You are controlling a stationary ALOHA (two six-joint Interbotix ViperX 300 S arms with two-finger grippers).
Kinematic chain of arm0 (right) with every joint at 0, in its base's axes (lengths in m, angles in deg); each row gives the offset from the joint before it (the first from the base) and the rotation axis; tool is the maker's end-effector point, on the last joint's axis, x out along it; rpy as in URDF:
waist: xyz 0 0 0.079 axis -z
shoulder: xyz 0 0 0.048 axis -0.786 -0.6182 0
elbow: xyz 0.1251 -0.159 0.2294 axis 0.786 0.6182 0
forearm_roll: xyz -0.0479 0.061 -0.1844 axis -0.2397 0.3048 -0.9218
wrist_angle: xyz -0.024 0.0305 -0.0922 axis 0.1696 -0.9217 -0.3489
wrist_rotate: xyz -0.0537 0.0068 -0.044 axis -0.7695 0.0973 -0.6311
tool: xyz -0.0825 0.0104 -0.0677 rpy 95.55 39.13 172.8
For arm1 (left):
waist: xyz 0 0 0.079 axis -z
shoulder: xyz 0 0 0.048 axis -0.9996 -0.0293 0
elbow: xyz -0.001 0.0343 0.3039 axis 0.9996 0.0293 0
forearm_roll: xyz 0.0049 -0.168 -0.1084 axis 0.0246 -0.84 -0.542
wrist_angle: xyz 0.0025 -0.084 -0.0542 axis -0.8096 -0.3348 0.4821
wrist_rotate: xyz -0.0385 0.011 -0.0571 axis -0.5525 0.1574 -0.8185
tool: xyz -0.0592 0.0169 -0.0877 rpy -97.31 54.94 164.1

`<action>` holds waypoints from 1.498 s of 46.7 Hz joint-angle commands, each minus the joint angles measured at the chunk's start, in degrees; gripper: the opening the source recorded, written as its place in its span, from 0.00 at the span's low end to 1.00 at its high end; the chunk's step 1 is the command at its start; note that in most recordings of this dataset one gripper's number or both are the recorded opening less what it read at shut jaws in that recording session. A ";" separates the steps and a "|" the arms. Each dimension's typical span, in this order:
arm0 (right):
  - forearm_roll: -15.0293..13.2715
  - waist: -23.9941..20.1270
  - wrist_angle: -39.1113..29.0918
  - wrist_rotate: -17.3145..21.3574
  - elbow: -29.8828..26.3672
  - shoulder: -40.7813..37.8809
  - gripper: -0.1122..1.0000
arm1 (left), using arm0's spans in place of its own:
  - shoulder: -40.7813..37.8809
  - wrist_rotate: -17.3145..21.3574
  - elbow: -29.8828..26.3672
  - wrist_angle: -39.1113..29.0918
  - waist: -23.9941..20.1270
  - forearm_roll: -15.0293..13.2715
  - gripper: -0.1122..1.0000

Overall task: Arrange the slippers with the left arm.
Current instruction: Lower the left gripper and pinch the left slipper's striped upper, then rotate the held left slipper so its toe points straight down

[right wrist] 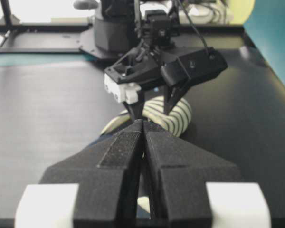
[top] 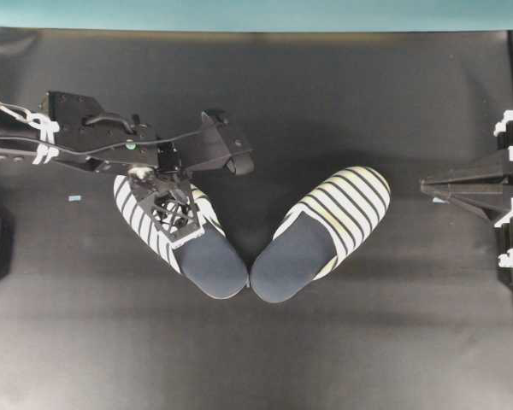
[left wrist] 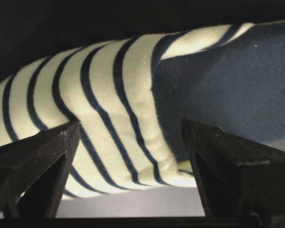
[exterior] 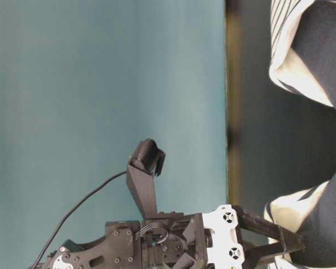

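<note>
Slippers (top: 252, 235) lay mid-mat in a V, heels nearly touching, toes splayed apart, so we judged the pair not yet arranged. Our left gripper (top: 173, 211) hung spread wide astride the left slipper's (left wrist: 99, 114) striped upper, gripping nothing; the right gripper (right wrist: 142, 142) idled closed. We read no writing.

Even overhead light, dim on the black table (top: 368, 342), with a soft shadow at about twelve o'clock of the slippers (top: 256, 239). The right wrist view glares white at twelve o'clock. The table-level view lies sideways; the close-up fingers (left wrist: 33, 166) blur.
</note>
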 commanded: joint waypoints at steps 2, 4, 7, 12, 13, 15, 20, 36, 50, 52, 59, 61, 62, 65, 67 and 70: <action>0.00 0.09 0.26 0.35 -0.70 -0.18 0.10 | 0.53 1.05 0.26 1.58 -0.09 0.26 0.84; 0.00 0.09 0.18 0.35 -0.70 -0.26 0.10 | 0.62 1.41 0.26 1.49 -0.09 0.26 0.82; 0.09 0.26 0.26 0.35 -0.53 -0.18 0.10 | 0.62 1.76 -0.09 1.41 -0.09 0.26 0.78; 0.00 0.35 0.26 0.44 -0.18 -0.18 0.10 | 0.97 4.31 -0.70 0.00 0.35 0.26 0.57; 0.00 0.35 0.26 0.44 -0.09 -0.26 0.10 | 1.23 5.01 -0.79 -0.18 0.44 0.26 0.52; 0.00 0.44 0.26 0.44 0.09 -0.26 0.10 | 2.02 7.03 -0.97 -0.18 0.53 0.26 0.42; 0.00 0.62 0.26 0.53 0.09 -0.26 0.10 | 4.04 11.69 -1.93 -0.62 0.53 0.62 0.17; 0.09 0.88 0.18 0.53 0.26 -0.18 0.10 | 10.20 26.46 -5.27 0.97 -0.18 1.41 0.11; 0.09 1.32 0.26 0.53 0.88 -0.18 0.10 | 6.50 26.98 -5.89 7.03 -1.23 1.49 0.11; 0.00 1.41 0.26 0.53 0.88 -0.18 0.10 | 5.80 26.98 -5.80 7.29 -1.41 1.49 0.11; 0.09 1.49 0.26 0.53 0.97 -0.18 0.10 | 3.08 26.89 -5.80 9.32 -2.02 1.41 0.11; 0.09 1.49 0.26 0.53 1.05 -0.18 0.10 | 2.46 26.89 -5.80 10.28 -2.02 1.41 0.11; 0.09 1.49 0.26 0.53 1.05 -0.18 0.10 | 2.29 26.89 -5.80 10.63 -2.02 1.41 0.11; 0.00 1.49 0.18 0.53 1.23 -0.18 0.10 | 1.58 26.46 -5.71 11.51 -2.02 1.41 0.11; 0.09 1.49 0.26 0.53 1.32 -0.18 0.10 | 1.23 26.19 -5.71 11.95 -2.02 1.41 0.11; 0.00 1.49 0.18 0.53 1.49 -0.18 0.10 | 0.62 25.40 -5.63 12.74 -2.02 1.41 0.11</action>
